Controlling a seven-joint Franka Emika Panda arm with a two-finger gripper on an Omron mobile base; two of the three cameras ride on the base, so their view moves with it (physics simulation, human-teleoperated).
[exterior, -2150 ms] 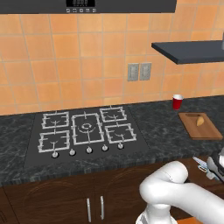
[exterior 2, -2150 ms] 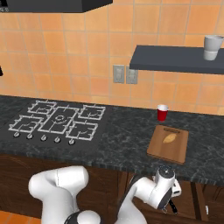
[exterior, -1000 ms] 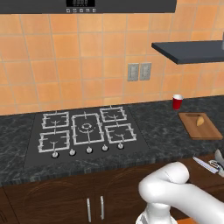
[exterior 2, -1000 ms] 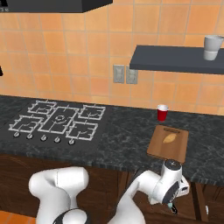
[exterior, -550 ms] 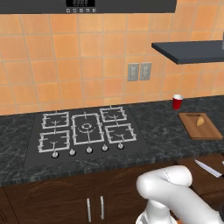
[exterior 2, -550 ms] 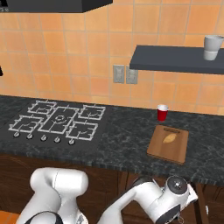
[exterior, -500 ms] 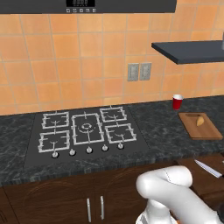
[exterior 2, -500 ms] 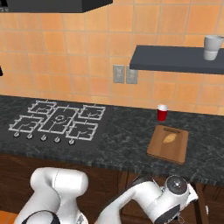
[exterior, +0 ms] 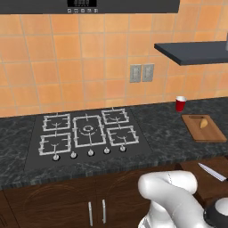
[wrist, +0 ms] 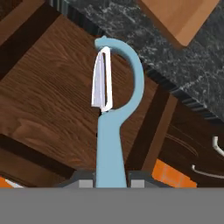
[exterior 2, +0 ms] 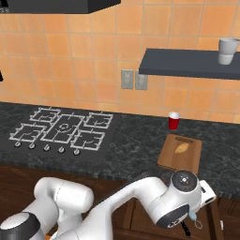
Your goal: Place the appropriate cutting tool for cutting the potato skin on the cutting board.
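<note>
So the claw is clamped tight on the light-blue peeler, whose head sticks straight out ahead of the fingers. The cutting board sits farther out past the peeler's tip, potato lying on it.
</note>
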